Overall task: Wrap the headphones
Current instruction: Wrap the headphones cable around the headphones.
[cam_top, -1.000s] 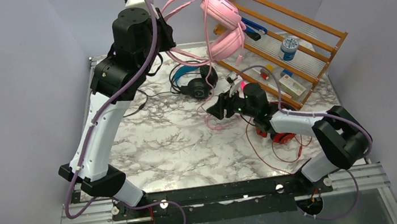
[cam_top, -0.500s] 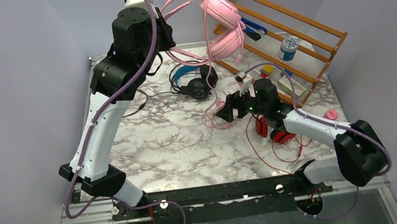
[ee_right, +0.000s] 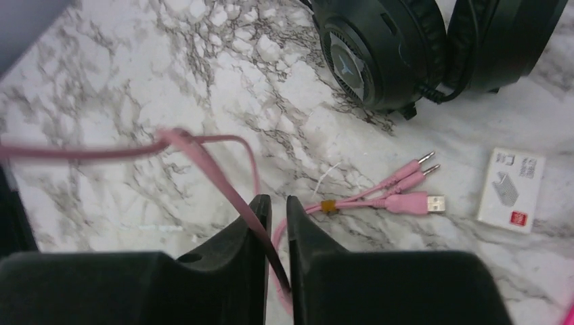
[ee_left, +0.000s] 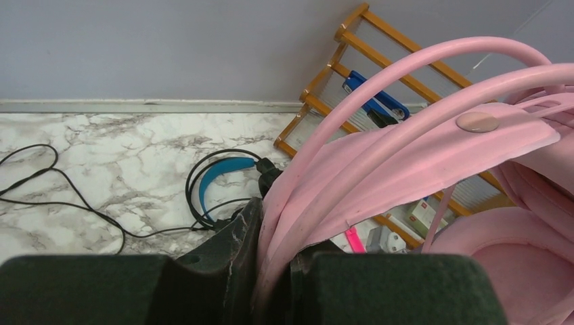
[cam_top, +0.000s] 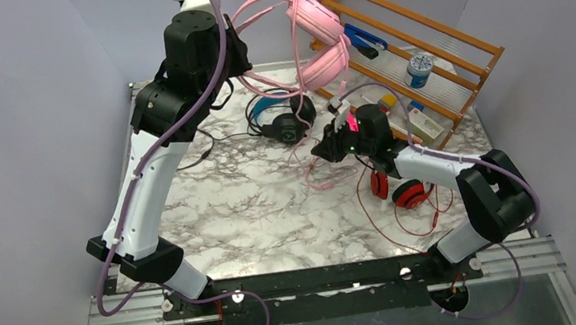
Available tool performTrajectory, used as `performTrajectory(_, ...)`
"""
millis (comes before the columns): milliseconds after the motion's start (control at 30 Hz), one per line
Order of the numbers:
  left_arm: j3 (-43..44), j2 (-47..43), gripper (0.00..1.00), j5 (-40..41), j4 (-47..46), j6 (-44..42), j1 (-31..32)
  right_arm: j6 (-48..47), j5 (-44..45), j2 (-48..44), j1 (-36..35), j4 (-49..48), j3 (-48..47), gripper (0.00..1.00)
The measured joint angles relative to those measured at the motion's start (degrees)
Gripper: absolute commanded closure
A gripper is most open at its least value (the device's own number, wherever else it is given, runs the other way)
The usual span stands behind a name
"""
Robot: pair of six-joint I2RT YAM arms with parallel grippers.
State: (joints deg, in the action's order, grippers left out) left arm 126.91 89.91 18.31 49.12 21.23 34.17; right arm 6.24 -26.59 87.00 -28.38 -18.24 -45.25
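The left fingers (ee_left: 230,250) clamp the pink headset (cam_top: 319,38) by its band, high over the desk's (cam_top: 249,209) far edge. The right fingers (ee_right: 245,237) pinch its pink cable (ee_right: 216,176), which should be pulled taut before each loop.

In the left wrist view the pink headset (ee_left: 420,156) is cut off by the right and bottom edges. In the right wrist view the black headset (ee_right: 386,47) is cropped by the top edge and the pink cable (ee_right: 218,180) is blurred toward the left edge. Near the right edge of the table (cam_top: 258,216) the red headset (cam_top: 409,195) is partly covered by the right arm (cam_top: 435,169), and the items (cam_top: 420,70) in the wooden rack (cam_top: 451,29) at the far right corner include a blue-and-white jar and a white box.
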Motion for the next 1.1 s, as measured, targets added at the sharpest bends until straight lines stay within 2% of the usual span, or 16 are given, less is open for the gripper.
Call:
performTrajectory(100, 0.04, 0.00, 1.00, 0.26, 0.33, 0.00, -0.85, 4.22, 2.93, 0.26, 0.11, -1.40, -0.04, 0.99)
performTrajectory(167, 0.11, 0.00, 1.00, 1.18, -0.13, 0.00, -2.19, 8.85, 6.82, -0.46, 0.92, 0.13, -0.02, 1.00)
performTrajectory(267, 1.29, 0.48, 1.00, 2.10, -2.47, 0.24, -7.43, 16.26, 12.41, -2.25, 4.09, 4.74, 0.72, 1.00)
performTrajectory(367, 9.75, 4.66, 1.00, 3.96, -4.52, 0.72, -13.49, 21.97, 17.94, -5.16, 7.28, 8.48, 4.57, 1.00)
performTrajectory(500, 17.09, 8.09, 1.00, 6.60, -10.03, 1.95, -17.46, 26.73, 21.84, -8.87, 12.00, 12.96, 11.39, 1.00)
performTrajectory(767, 11.96, 3.56, 1.00, 8.13, -18.14, 0.33, -17.55, 27.21, 23.96, -11.52, 13.35, 14.49, 13.46, 0.96)
performTrajectory(800, 11.10, 2.86, 1.00, 8.31, -18.51, 0.13, -17.57, 26.67, 23.47, -11.52, 13.38, 14.27, 13.46, 0.94)
performTrajectory(867, 9.97, 1.86, 1.00, 9.01, -18.84, -0.44, -17.57, 25.55, 22.16, -11.52, 13.38, 13.55, 13.49, 0.82)
performTrajectory(967, 9.90, 1.49, 1.00, 9.27, -19.10, -0.92, -17.59, 23.10, 18.93, -11.52, 13.38, 12.59, 13.49, 0.49)
performTrajectory(1033, 9.64, 1.31, 1.00, 8.94, -19.47, -0.66, -17.59, 20.63, 14.75, -11.61, 13.35, 11.30, 13.51, 0.33)
performTrajectory(1100, 8.48, 0.70, 1.00, 8.15, -19.58, 0.00, -17.59, 18.01, 9.99, -12.09, 13.20, 9.75, 13.46, 0.28)
